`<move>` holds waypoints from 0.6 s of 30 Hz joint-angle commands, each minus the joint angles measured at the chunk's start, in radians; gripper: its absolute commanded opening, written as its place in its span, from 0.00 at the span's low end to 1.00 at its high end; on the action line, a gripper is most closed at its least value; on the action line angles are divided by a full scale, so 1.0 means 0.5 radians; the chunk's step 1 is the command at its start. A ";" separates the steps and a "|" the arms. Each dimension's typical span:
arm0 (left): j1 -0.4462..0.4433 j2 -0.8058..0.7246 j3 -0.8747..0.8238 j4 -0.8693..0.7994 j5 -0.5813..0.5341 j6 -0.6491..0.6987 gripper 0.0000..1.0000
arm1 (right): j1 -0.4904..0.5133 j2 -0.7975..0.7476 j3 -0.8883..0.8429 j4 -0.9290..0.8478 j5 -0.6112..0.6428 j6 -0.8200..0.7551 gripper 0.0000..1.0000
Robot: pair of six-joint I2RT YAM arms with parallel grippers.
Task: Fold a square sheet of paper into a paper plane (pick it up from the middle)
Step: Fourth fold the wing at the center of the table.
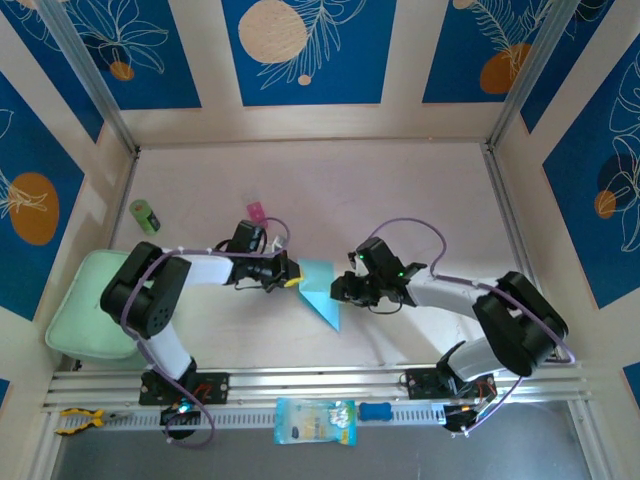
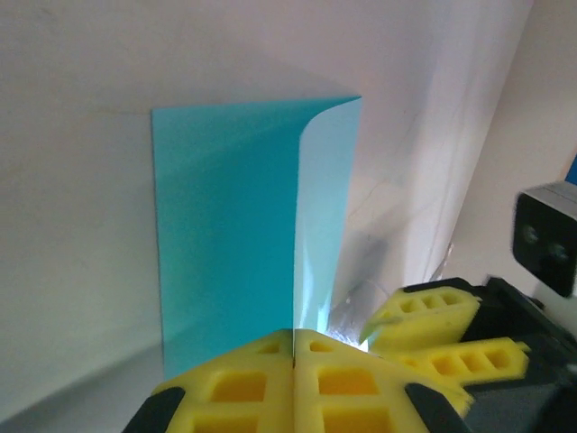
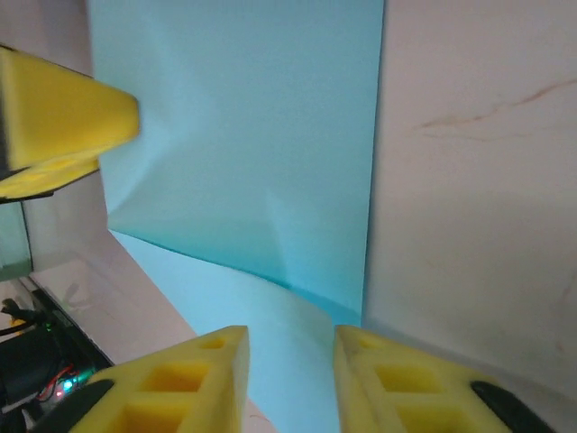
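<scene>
Count: one square sheet of paper (image 1: pixel 318 287), two grippers, one pink block (image 1: pixel 256 211), one green cylinder (image 1: pixel 145 216), one printed packet (image 1: pixel 314 421), one small blue object (image 1: pixel 375 411), one yellow-handled tool (image 1: pixel 78 420), one pale green pad (image 1: pixel 85 305).

Sheet: light cyan, near the middle of the table (image 1: pixel 400 200), a little toward the near edge, between the two grippers. One part lies flat. One flap curls up off the surface, showing a paler underside. A pointed corner aims toward the near edge.

Left gripper (image 2: pixel 293 383): yellow fingers (image 2: pixel 239 388) pressed together, with the raised flap running into the seam between them (pinching the sheet's edge). It sits at the sheet's left side.

Right gripper (image 3: pixel 290 379): jaws spread, a clear gap between them. A corner of the sheet lies in that gap, and no pad is seen pressing it. It sits at the sheet's right side.

Other items: pink block and green cylinder lie left of centre toward the far edge, well apart from the sheet. Pad overhangs the left edge. Packet, blue object and tool lie in front of the aluminium rail (image 1: pixel 300 385) at the near edge.

Surface and room: pale, faintly veined tabletop, matte. Cream walls with blue panels (image 1: pixel 310 50) carrying white leaf outlines and orange discs, and metal struts at the far corners.
</scene>
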 commanded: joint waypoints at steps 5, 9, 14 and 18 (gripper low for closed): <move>-0.003 -0.187 -0.115 0.036 -0.221 -0.127 0.00 | 0.145 -0.273 0.015 -0.332 0.406 -0.076 0.45; -0.025 -0.289 -0.162 0.008 -0.358 -0.176 0.00 | 0.373 -0.351 0.007 -0.295 0.753 -0.201 0.45; -0.073 -0.320 -0.132 -0.005 -0.390 -0.192 0.00 | 0.842 -0.298 -0.064 0.032 1.335 -0.659 0.45; -0.102 -0.294 -0.100 -0.014 -0.370 -0.183 0.00 | 0.967 -0.136 -0.035 0.173 1.482 -0.843 0.46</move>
